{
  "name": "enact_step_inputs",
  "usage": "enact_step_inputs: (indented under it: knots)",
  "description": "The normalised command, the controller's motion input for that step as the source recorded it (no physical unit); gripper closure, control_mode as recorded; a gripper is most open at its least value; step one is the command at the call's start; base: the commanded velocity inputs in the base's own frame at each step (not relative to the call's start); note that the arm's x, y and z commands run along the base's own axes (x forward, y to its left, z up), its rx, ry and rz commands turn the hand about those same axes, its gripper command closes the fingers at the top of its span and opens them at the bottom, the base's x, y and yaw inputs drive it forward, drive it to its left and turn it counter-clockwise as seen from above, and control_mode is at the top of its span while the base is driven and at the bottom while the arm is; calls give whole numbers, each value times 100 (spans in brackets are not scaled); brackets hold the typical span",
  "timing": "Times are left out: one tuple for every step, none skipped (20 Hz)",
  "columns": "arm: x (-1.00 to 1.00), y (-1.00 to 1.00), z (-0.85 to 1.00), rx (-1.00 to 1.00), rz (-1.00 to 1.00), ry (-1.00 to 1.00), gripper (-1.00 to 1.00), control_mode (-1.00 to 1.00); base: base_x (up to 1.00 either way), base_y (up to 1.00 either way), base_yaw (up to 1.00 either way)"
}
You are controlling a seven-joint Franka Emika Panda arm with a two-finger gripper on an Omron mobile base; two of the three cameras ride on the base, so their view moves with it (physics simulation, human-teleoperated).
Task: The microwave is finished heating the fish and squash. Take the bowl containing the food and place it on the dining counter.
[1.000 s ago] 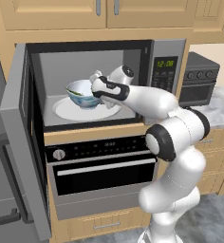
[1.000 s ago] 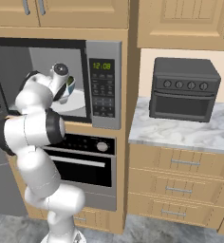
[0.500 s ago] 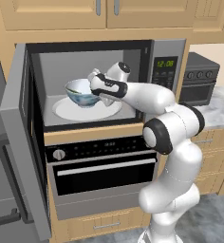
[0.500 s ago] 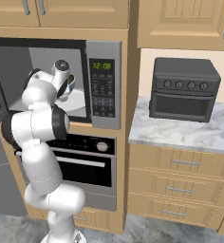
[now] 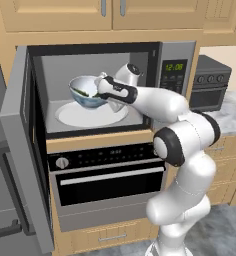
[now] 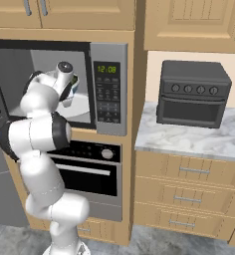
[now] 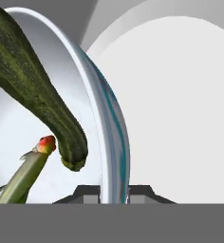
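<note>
- The gripper (image 7: pixel 115 193) has its jaws pinched on the rim of the bowl (image 5: pixel 86 92), 1 finger inside, 1 outside.
- The bowl, holding the food (image 7: pixel 35 90), sits inside the open microwave (image 5: pixel 177 70), above the turntable (image 5: pixel 92 114).

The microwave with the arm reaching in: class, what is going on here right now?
The robot's gripper is shut on the rim of the bowl inside the open microwave. The bowl, with the food in it, sits just above the white turntable. It has not yet been brought out.
</note>
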Motion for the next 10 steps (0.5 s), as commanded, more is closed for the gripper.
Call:
enact_step_inputs:
  knots:
    - [-68,-37,0,0,-2,0,100,-100,0,0,0]
    - [-74,-39,0,0,-3,0,100,-100,0,0,0]
    - [-80,-42,0,0,-3,0,100,-100,0,0,0]
    - [-86,-45,0,0,-3,0,100,-100,0,0,0]
    - [-100,-49,0,0,-3,0,100,-100,0,0,0]
    - [-100,-51,0,2,-2,0,100,-100,0,0,0]
    - [-100,-49,0,3,-1,0,100,-100,0,0,0]
    - [-100,-47,6,5,0,0,100,-100,0,0,0]
    - [-100,-37,14,4,0,0,100,-100,0,0,0]
    - [-100,-35,25,4,0,0,100,-100,0,0,0]
